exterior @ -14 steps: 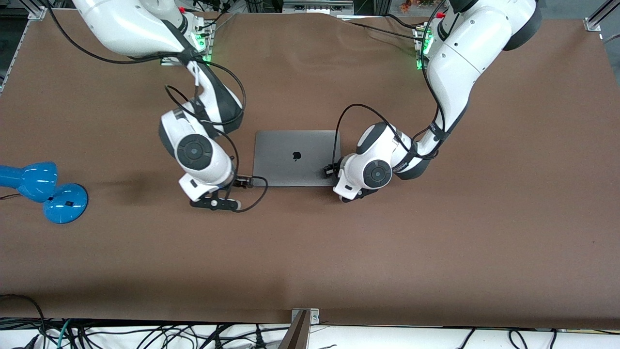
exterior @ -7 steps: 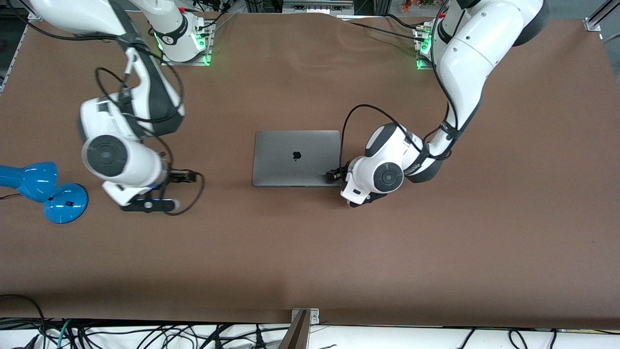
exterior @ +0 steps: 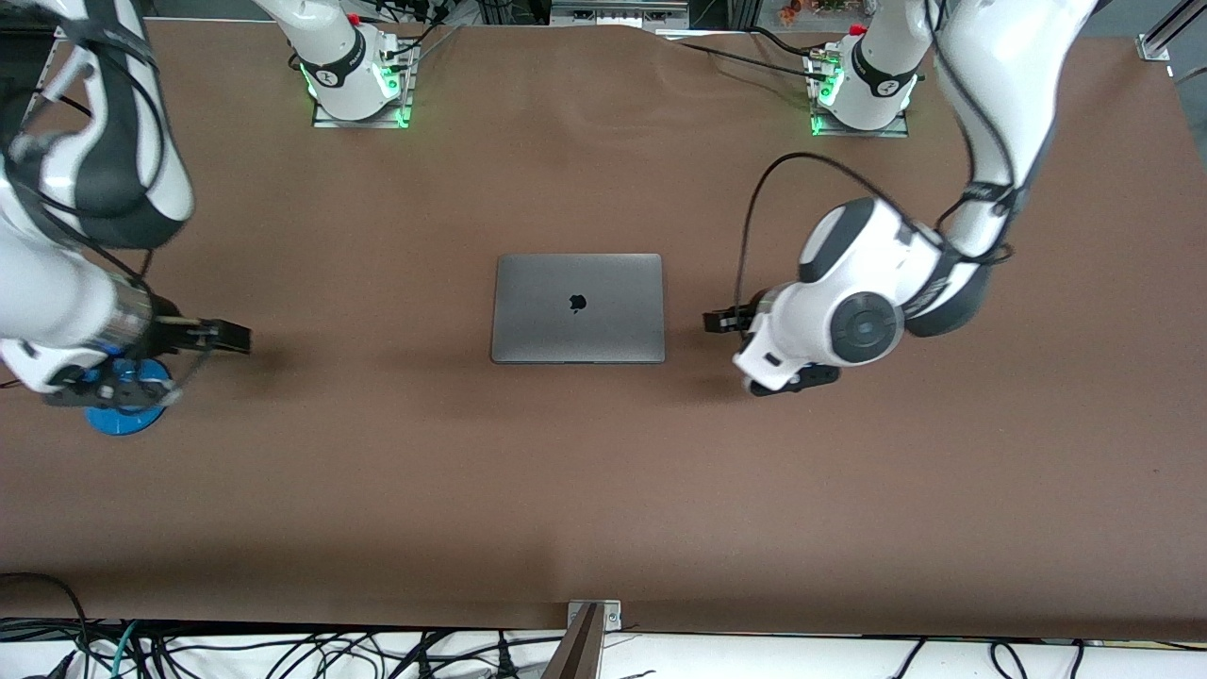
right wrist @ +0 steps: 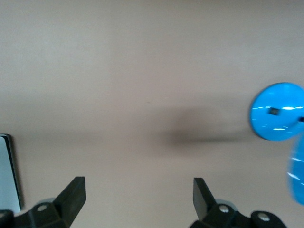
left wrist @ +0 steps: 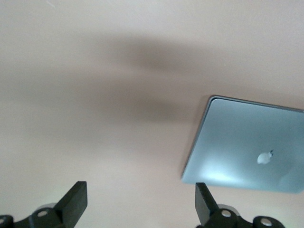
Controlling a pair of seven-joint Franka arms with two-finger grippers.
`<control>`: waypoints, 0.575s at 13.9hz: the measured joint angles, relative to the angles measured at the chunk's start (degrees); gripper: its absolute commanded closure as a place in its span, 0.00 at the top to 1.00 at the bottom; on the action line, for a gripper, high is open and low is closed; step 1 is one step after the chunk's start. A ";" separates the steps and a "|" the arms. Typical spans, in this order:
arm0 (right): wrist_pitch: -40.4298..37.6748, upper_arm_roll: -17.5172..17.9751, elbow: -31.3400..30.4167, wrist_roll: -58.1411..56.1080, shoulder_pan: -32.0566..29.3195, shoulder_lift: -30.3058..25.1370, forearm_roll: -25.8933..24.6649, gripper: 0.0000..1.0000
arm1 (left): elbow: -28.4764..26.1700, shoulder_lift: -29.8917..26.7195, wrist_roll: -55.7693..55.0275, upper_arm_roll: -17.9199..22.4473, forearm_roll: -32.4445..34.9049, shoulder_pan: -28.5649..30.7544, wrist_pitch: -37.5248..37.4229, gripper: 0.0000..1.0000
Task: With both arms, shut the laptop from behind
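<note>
Both open jaws flank the closed laptop.

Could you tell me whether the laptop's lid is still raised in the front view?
No, the laptop lies flat on the table with its lid fully down, logo facing up.

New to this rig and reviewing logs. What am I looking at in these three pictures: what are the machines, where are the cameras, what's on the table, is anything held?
Two white robot arms stand at a brown table. The wide picture comes from a high camera facing them; the other two come from cameras on each arm's wrist, looking past its own black fingers. A grey laptop lies shut in the middle. A blue desk lamp sits at the right arm's end. The left end effector is over bare table beside the laptop; the right end effector is up beside the lamp. Both are open and hold nothing.
</note>
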 measured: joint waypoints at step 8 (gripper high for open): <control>-8.71 -7.15 -3.00 -4.38 4.36 -17.24 0.47 1.00 | -13.17 -20.42 19.11 15.60 0.03 -0.24 -0.36 1.00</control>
